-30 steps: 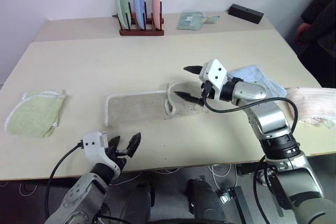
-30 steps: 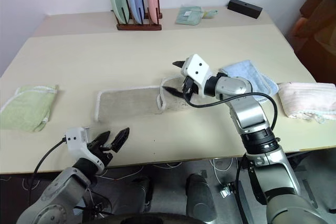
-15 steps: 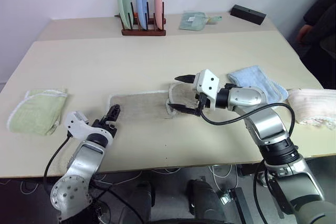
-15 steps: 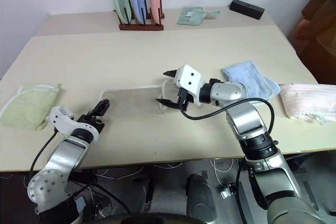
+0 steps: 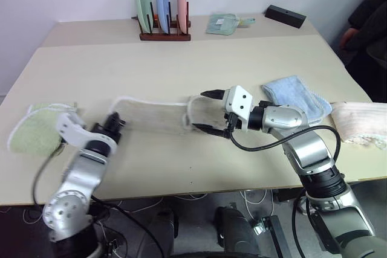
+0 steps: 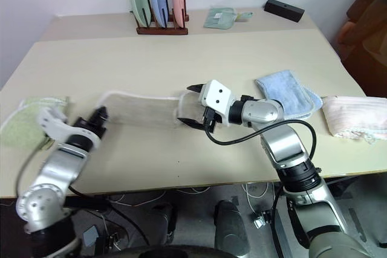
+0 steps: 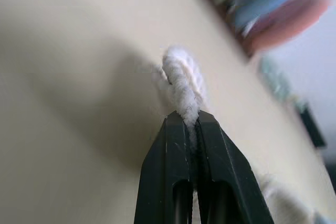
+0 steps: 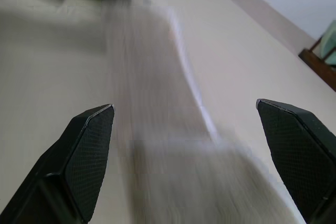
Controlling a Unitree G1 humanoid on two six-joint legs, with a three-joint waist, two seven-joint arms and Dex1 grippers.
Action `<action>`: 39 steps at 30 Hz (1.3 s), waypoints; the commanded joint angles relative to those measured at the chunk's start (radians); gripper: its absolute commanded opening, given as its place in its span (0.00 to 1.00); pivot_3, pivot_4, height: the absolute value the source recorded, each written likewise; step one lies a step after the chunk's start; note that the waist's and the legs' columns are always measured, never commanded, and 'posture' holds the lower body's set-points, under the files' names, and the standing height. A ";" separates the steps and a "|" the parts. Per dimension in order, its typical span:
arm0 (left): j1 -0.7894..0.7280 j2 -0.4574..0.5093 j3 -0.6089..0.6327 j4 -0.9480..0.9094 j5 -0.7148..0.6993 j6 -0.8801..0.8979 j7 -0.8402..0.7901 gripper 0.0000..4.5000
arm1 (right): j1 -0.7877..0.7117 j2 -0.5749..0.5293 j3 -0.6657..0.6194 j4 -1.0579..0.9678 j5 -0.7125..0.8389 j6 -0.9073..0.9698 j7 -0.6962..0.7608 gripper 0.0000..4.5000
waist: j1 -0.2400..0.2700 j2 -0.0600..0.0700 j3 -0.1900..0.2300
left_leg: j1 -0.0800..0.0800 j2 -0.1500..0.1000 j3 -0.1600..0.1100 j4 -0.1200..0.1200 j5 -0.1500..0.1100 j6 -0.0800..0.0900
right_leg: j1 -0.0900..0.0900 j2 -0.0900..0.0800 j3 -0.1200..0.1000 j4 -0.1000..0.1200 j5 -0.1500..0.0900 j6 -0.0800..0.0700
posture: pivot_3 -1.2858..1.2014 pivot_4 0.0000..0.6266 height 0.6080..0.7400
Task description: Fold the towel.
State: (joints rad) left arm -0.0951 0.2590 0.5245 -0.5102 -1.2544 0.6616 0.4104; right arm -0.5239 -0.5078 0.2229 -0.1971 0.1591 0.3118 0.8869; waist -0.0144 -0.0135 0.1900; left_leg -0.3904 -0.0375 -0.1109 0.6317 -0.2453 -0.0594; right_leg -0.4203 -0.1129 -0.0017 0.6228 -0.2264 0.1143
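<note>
The towel (image 5: 154,115), a long beige strip with white corded trim, lies across the middle of the pale tabletop (image 5: 181,64), stretched between the robot's two arms. Its left end is raised off the surface and pinched in the left hand (image 5: 115,120); the left wrist view shows the two black fingers (image 7: 173,171) pressed together on the white cord of the towel's edge, which sticks up just beyond their tips. The towel's right end is bunched into a fold that sits at the right hand (image 5: 207,112). That hand is spread wide, one finger toward the far side of the fold and one toward the near side, and the right wrist view shows its two fingers (image 8: 86,145) far apart with the towel running away between them and no cloth gripped. Beside the left arm, at the left edge of the tabletop, lies a light green folded cloth (image 5: 33,131). To the right of the right arm lies a light blue folded cloth (image 5: 296,95), and farther right, at the tabletop's edge, a pale pink cloth (image 5: 363,122). At the far side stands a wooden rack (image 5: 164,34) holding three upright plates, green, blue and pink, with a small pale green dustpan (image 5: 222,23) and a black block (image 5: 284,15) to its right.
</note>
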 commanded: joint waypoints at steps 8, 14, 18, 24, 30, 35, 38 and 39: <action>-0.134 0.376 -0.217 -0.077 0.129 0.084 -0.355 0.01 | -0.004 -0.006 -0.005 0.039 -0.043 -0.050 -0.021 0.99 | 0.009 -0.002 0.001 | -0.001 -0.001 0.000 0.000 0.000 0.000 | 0.002 0.000 0.000 -0.004 0.000 -0.001 | 0.52 0.24 1.00; -0.285 0.371 -0.641 -0.056 0.375 0.176 -0.503 0.01 | 0.021 -0.010 -0.009 0.049 -0.067 -0.059 -0.047 0.99 | -0.002 -0.002 0.001 | -0.001 -0.001 0.000 -0.001 0.000 0.000 | 0.002 0.000 0.000 -0.004 0.002 0.003 | 0.52 0.24 1.00; -0.306 0.311 -0.719 0.016 0.466 0.204 -0.514 0.01 | 0.044 -0.020 -0.023 0.028 -0.071 -0.046 -0.063 0.99 | -0.006 -0.002 0.001 | 0.000 0.001 0.000 -0.002 0.000 0.000 | 0.000 0.002 0.001 -0.003 0.002 0.003 | 0.52 0.24 1.00; -0.291 0.263 -0.724 0.025 0.511 0.251 -0.556 0.01 | 0.066 -0.030 -0.028 0.013 -0.076 -0.039 -0.077 0.99 | 0.000 -0.002 0.001 | -0.001 0.001 0.000 -0.001 0.000 0.000 | 0.000 0.002 0.001 -0.003 0.002 0.003 | 0.52 0.24 1.00; -0.250 0.255 -0.621 -0.028 0.475 0.262 -0.601 0.52 | 0.050 -0.031 -0.019 0.051 -0.101 -0.053 -0.093 0.99 | -0.002 -0.002 0.001 | -0.001 0.001 -0.001 -0.001 0.000 0.000 | 0.000 0.002 0.001 -0.003 0.002 0.003 | 0.52 0.24 1.00; -0.135 0.321 -0.357 -0.132 0.329 0.207 -0.720 0.75 | 0.023 -0.037 -0.050 0.087 -0.088 -0.044 -0.086 0.80 | -0.004 -0.002 0.001 | -0.001 0.001 0.000 -0.001 0.000 0.000 | 0.000 0.002 0.001 -0.003 0.002 0.003 | 0.52 0.24 1.00; -0.125 0.335 -0.230 -0.100 0.314 0.188 -0.688 0.62 | -0.008 -0.018 -0.081 0.097 -0.053 -0.022 -0.092 0.48 | 0.000 -0.002 0.001 | -0.001 0.001 0.000 -0.001 0.000 0.000 | 0.000 0.002 0.001 -0.003 0.002 0.003 | 0.52 0.24 1.00; -0.134 0.339 -0.212 -0.091 0.325 0.184 -0.677 0.55 | -0.020 -0.009 -0.085 0.095 -0.043 -0.018 -0.091 0.35 | 0.001 -0.002 0.001 | -0.001 0.001 0.000 -0.001 0.000 0.000 | 0.000 0.002 0.001 -0.003 0.002 0.003 | 0.52 0.24 1.00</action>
State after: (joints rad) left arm -0.2109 0.5906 0.2648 -0.5930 -0.9253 0.8741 -0.2784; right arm -0.5091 -0.5301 0.1698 -0.0779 0.0851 0.2949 0.7988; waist -0.0131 -0.0152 0.1915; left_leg -0.3915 -0.0363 -0.1114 0.6311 -0.2451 -0.0596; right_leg -0.4203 -0.1108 -0.0009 0.6201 -0.2241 0.1168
